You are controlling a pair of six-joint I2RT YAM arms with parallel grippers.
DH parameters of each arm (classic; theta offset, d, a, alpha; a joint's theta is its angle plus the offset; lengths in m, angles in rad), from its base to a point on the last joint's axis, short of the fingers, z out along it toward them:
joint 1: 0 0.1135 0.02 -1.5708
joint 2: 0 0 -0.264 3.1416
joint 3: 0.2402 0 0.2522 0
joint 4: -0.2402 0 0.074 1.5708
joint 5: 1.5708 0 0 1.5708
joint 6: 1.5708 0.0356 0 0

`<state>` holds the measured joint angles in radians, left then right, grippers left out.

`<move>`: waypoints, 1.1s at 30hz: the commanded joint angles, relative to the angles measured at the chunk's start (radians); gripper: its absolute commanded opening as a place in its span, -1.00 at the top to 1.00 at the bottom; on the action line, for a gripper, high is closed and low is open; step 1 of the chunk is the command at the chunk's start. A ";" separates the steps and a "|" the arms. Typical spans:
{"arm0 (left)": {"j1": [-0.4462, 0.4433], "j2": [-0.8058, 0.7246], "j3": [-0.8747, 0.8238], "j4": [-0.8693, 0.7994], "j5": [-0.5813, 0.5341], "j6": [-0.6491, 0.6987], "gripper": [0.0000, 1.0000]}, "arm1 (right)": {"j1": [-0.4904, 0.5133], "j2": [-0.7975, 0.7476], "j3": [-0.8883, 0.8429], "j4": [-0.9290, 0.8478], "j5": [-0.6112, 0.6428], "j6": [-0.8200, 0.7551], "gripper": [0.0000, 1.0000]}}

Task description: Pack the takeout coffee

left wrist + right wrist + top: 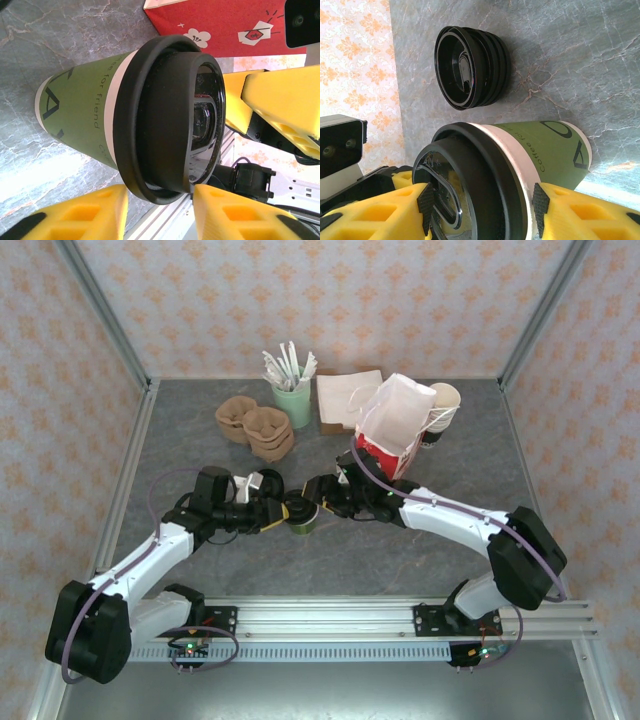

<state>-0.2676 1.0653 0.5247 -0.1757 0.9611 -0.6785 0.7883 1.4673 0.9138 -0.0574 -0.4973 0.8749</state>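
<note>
1 lidded takeout coffee (300,515), upright

There is one green coffee cup (300,516), one red bag (393,432), one pile of black lids (470,67), and one mint cup of sticks (293,403).

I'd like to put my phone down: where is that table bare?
Free: the table left of the pulp cup carriers, the patch right of the red-and-white bag, and the strip between the arms' bases. Crowded: the back row and the centre around the takeout coffee.
</note>
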 commanded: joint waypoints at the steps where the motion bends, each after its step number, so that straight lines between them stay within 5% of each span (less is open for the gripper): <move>1: 0.007 -0.002 0.029 -0.019 -0.004 0.026 0.09 | -0.004 0.013 0.015 0.033 -0.003 -0.014 -0.15; 31: -0.032 0.034 0.091 -0.109 -0.041 0.095 0.11 | -0.009 0.000 0.037 -0.049 0.015 -0.066 -0.19; 33: -0.032 0.025 0.102 -0.139 -0.058 0.112 0.00 | -0.009 -0.002 0.042 -0.066 0.021 -0.076 -0.19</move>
<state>-0.2947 1.1042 0.5907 -0.2520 0.9340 -0.6102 0.7879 1.4681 0.9184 -0.0849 -0.4957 0.8326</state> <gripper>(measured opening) 0.475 0.594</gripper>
